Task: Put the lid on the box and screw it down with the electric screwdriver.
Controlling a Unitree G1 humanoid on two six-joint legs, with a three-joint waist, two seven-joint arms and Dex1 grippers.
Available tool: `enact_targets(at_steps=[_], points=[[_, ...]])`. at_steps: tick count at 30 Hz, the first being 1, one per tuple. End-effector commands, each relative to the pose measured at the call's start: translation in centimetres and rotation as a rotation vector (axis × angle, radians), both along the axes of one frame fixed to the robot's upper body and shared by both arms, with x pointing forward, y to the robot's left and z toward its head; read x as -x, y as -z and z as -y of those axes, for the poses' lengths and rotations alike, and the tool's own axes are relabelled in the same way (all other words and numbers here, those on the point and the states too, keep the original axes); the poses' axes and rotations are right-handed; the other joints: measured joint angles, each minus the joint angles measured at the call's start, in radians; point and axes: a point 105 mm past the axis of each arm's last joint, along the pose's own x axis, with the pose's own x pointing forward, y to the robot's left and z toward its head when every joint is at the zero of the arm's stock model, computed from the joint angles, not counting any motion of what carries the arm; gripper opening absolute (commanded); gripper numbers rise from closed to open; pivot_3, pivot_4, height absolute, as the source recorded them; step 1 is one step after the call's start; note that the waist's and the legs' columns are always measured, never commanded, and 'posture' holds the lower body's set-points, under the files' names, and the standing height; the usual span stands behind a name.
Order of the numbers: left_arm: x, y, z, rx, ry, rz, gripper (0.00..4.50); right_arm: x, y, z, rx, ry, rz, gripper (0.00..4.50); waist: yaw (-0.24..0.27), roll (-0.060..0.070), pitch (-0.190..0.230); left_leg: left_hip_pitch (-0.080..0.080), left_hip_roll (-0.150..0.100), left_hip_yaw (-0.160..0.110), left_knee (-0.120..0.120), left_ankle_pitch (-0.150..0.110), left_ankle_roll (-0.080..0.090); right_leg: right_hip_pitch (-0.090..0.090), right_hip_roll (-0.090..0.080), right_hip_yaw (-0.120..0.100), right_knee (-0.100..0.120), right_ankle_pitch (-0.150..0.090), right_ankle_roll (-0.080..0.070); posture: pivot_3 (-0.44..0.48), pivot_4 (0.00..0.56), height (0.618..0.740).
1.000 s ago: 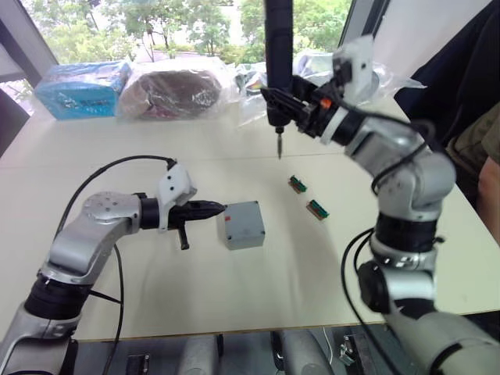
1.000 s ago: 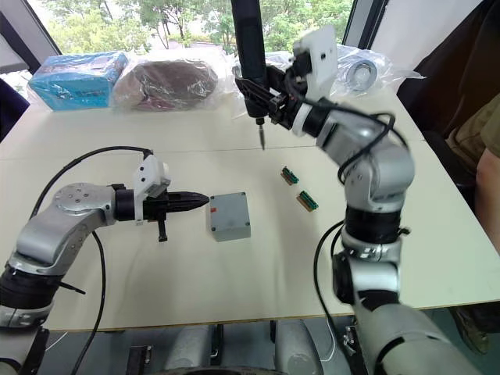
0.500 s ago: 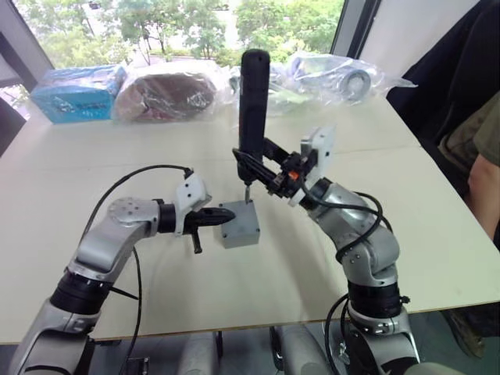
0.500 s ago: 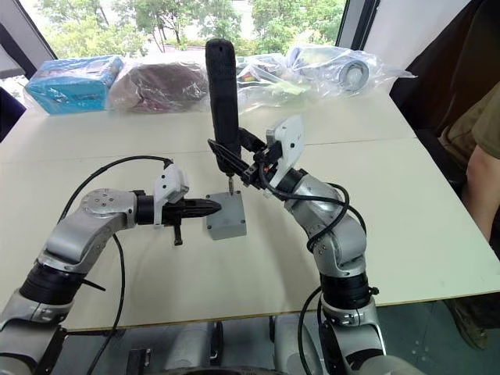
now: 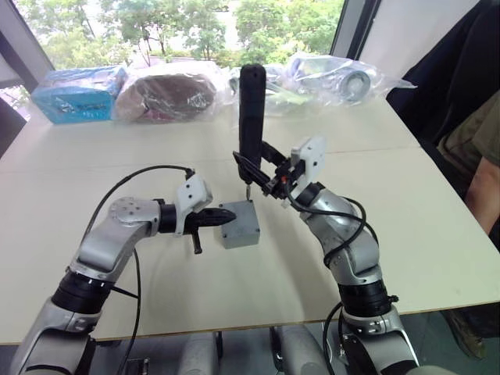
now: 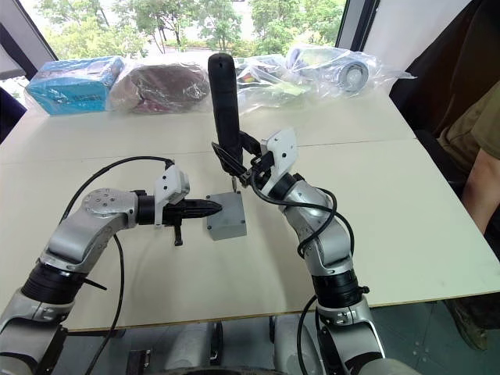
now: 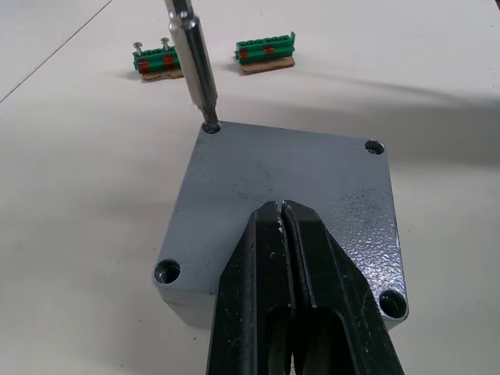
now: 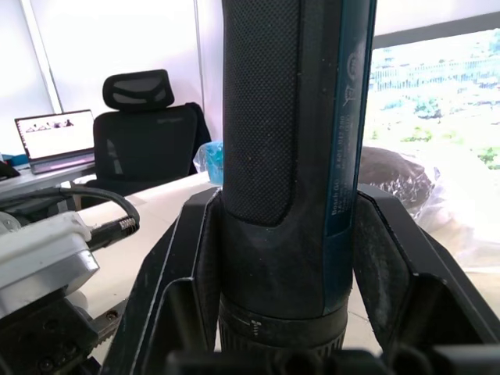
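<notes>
Two black-fingered claws work at the middle of the pale surface (image 5: 406, 234). The left claw (image 7: 281, 215) has its fingers pressed together with nothing between them, their tips resting on top of the flat square grey metal lid (image 7: 312, 187), which sits on the small square grey metal box (image 5: 242, 233) at the centre of the head-camera frame. The right claw (image 5: 251, 168) grips the dark blue-black pen-shaped electric screwdriver (image 5: 251, 109) around its lower body, holding it nearly upright just above the box. In the left wrist view the screwdriver's thin metal bit (image 7: 194, 58) comes down to the lid's corner screw hole (image 7: 208, 126) at the upper left of that frame; whether it is seated in the hole cannot be told. Beyond the lid lie two small green terminal blocks (image 7: 266, 57) on the surface. Along the far edge, at the upper left of the head view, stand a blue packet (image 5: 82, 92) and clear plastic bags (image 5: 328, 70).
</notes>
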Motion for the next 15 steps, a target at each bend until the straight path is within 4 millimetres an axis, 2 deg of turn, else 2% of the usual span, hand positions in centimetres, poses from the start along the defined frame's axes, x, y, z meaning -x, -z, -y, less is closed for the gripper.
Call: enact_targets(at_steps=[1, 9, 15], points=[[-0.1, 0.2, -0.4, -0.026, -0.007, -0.001, 0.00, 0.6, -1.6, 0.0, -0.035, 0.000, 0.084, 1.89, 0.000, 0.000, 0.000, 0.000, 0.000, 0.000, 0.000, 0.000, 0.000, 0.000, 0.000, 0.000, 0.000, 0.000, 0.000, 0.000, 0.150, 0.740], [-0.4, 0.2, -0.6, -0.031, -0.013, 0.003, 0.00, 0.4, -0.5, 0.2, -0.007, 0.009, 0.072, 1.89, 0.000, 0.000, 0.000, 0.000, 0.000, 0.000, 0.000, 0.000, 0.000, 0.000, 0.000, 0.000, 0.000, 0.000, 0.000, 0.000, 0.150, 0.740], [-0.7, 0.1, -0.7, -0.031, -0.021, 0.008, 0.00, 0.5, -0.6, 0.6, -0.008, 0.010, 0.076, 1.89, 0.000, 0.000, 0.000, 0.001, 0.000, 0.000, 0.000, 0.000, 0.000, 0.001, 0.000, 0.000, 0.000, 0.000, 0.000, 0.000, 0.150, 0.740]])
